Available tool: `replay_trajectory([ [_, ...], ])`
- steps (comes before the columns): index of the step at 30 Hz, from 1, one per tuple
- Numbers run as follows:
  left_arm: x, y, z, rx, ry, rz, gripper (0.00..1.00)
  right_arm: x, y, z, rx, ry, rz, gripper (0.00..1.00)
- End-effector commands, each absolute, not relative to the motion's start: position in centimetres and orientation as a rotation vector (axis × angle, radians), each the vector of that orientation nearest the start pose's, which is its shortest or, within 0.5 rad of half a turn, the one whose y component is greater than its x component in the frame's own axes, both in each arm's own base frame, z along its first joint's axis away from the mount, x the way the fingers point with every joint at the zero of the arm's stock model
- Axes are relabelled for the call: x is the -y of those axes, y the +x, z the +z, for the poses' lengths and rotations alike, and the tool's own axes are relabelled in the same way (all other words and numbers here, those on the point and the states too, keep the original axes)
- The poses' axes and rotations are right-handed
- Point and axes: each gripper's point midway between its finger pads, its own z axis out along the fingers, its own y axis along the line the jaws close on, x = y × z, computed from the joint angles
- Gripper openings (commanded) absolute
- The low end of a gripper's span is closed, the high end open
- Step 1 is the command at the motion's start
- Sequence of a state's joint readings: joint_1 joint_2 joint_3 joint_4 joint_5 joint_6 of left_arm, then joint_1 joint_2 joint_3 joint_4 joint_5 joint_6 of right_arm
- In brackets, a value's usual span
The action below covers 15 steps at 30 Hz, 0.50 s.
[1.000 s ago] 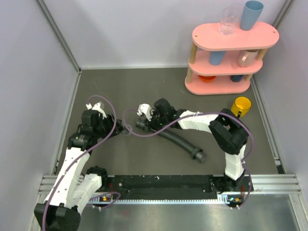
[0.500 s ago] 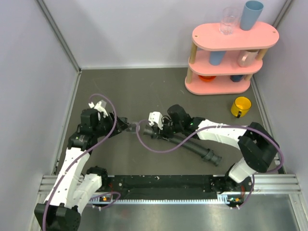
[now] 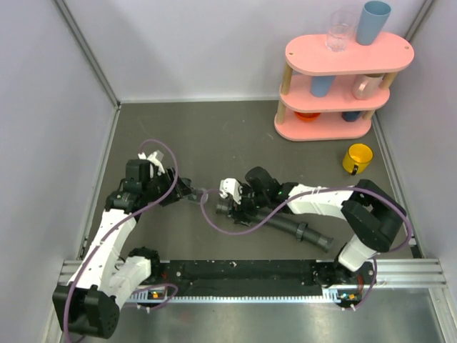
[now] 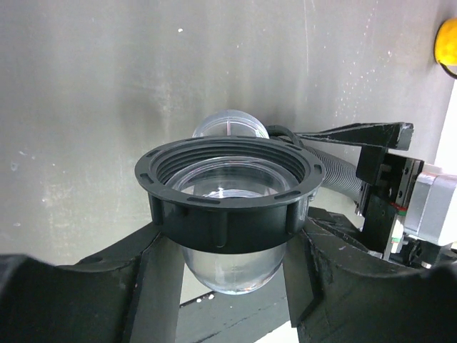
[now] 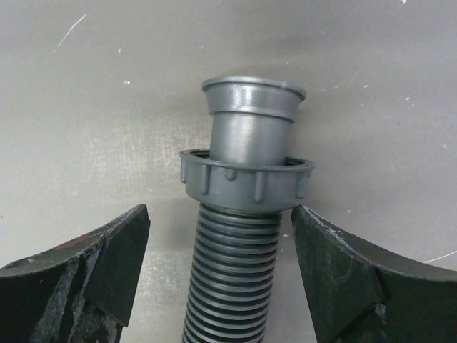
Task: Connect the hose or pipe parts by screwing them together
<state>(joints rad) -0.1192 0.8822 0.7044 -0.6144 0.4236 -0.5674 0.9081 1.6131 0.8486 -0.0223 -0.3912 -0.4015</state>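
A black ribbed hose (image 3: 285,223) lies across the table's near middle, its far cuff (image 3: 318,241) at the right. In the right wrist view the hose (image 5: 232,279) ends in a grey ring nut (image 5: 246,182) and a smooth cuff (image 5: 251,107). My right gripper (image 5: 220,225) is open, one finger on each side of the ribbing just below the nut, with gaps showing. My left gripper (image 4: 230,246) is shut on a fitting (image 4: 228,207), a black threaded ring with a clear dome beneath. From above, the left gripper (image 3: 184,191) faces the right gripper (image 3: 227,205) closely.
A pink tiered shelf (image 3: 335,125) with cups stands at the back right. A yellow cup (image 3: 358,158) sits in front of it. Purple cables (image 3: 235,229) loop over both arms. Grey walls close in the left, back and right sides.
The right arm has swung slightly right and nearer, dragging the hose with it, and its jaws have opened round the hose end. The left arm shifted slightly right, still gripping the fitting.
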Motion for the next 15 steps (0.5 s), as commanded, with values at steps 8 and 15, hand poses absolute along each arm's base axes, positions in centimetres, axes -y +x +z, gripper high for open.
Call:
replay_trajectory([
  [8, 11.3, 23.1, 15.6, -2.356, -0.28, -0.769, 0.0, -36.1, 20.8, 7.2, -1.634, -1.479, 0.776, 0.84],
  [15, 11.4, 22.9, 15.2, -2.359, -0.278, -0.778, 0.0, -36.4, 21.1, 6.6, -1.625, -1.424, 0.793, 0.83],
])
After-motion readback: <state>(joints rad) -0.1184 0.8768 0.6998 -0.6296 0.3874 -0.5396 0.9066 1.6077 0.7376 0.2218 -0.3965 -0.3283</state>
